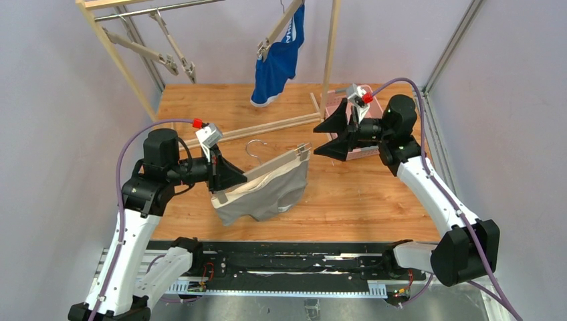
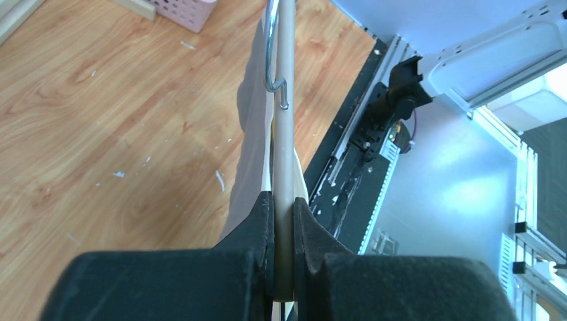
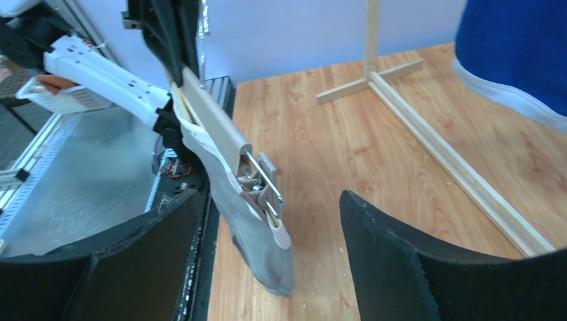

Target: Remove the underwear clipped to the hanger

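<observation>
Soft grey boxer-brief shorts with pale waistband [image 1: 267,194] hang from a pale wooden clip hanger [image 1: 277,164] above the wooden counter [image 1: 361,200]. The left gripper [image 1: 234,182] is clamped on one bar end; the right gripper [image 1: 319,140] stands wide apart, facing the far metal clip [image 3: 262,184]. The waistband runs along the bar, legs downward. The cloth seems light and limp; best pinched just under that clip.

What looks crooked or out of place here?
The blue underwear dangles from a steeply tilted hanger instead of hanging level. The grey underwear sags from a loose hanger that the left gripper clamps by one end.
</observation>
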You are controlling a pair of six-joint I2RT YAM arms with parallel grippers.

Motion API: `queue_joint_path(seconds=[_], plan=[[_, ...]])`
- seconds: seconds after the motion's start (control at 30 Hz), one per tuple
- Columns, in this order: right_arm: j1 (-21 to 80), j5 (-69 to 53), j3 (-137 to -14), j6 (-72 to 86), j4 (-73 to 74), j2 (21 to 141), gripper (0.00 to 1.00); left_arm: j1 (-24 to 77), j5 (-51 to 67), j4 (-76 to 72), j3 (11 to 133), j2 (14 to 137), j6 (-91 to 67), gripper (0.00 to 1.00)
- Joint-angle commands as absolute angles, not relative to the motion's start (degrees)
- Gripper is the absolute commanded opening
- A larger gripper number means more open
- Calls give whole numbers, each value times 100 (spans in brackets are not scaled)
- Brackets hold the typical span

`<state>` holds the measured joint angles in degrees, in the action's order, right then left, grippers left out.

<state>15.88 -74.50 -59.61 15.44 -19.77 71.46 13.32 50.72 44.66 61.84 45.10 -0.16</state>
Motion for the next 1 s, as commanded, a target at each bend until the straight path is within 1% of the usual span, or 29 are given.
queue_joint_path(seconds=[0.0,0.17,0.23,0.37,0.4,0.43,0.47,0.5,0.53,0.57,0.6,0.63,0.7,0.73,0.8,0.83,0.87,0.9,0.97], plan=[[1826,-8009,-6203,1696,-2140,7127,78,1354,5749,3461,6068,4461,-662,0],[2022,-8059,-6289,1649,-2036,7274,78,1353,5929,2387,5705,4285,-1505,0],[2140,-8015,-6320,1599,-1977,7309,80,1353,5880,2402,5662,4272,-1503,0],[2301,-7872,-6386,1341,-1718,7317,81,1349,5783,2624,5677,4313,-1345,0],[2329,-7858,-6384,1310,-1706,7313,80,1349,5771,2647,5678,4316,-1318,0],[2349,-7858,-6380,1293,-1699,7310,72,1353,5755,2670,5678,4318,-1304,0],[2361,-7853,-6403,1283,-1691,7317,52,1353,5734,2685,5678,4316,-1297,0],[2364,-7849,-6430,1287,-1666,7332,24,1348,5718,2700,5678,4325,-1274,0],[2369,-7853,-6451,1287,-1629,7349,8,1353,5712,2762,5678,4336,-1227,0],[2375,-7852,-6476,1297,-1612,7363,5,1353,5706,2805,5678,4341,-1189,0],[2381,-7818,-6488,1312,-1606,7373,15,1354,5688,2854,5678,4351,-1146,0],[2386,-7751,-6494,1317,-1594,7367,30,1354,5682,2895,5670,4364,-1112,0],[2398,-7712,-6510,1309,-1588,7348,45,1351,5633,2986,5660,4369,-1049,0],[2404,-7702,-6506,1303,-1584,7336,49,1353,5605,3022,5654,4361,-1022,0],[2408,-7667,-6504,1286,-1581,7324,47,1349,5571,3034,5638,4349,-1011,0],[2408,-7638,-6495,1276,-1573,7322,48,1353,5563,3032,5634,4337,-1011,0],[2408,-7619,-6490,1263,-1546,7321,62,1353,5559,3028,5638,4331,-1011,0],[2411,-7571,-6482,1239,-1515,7321,70,1354,5551,3017,5642,4331,-1023,0],[2408,-7465,-6440,1179,-1460,7303,72,1354,5581,2979,5672,4321,-1049,0]])
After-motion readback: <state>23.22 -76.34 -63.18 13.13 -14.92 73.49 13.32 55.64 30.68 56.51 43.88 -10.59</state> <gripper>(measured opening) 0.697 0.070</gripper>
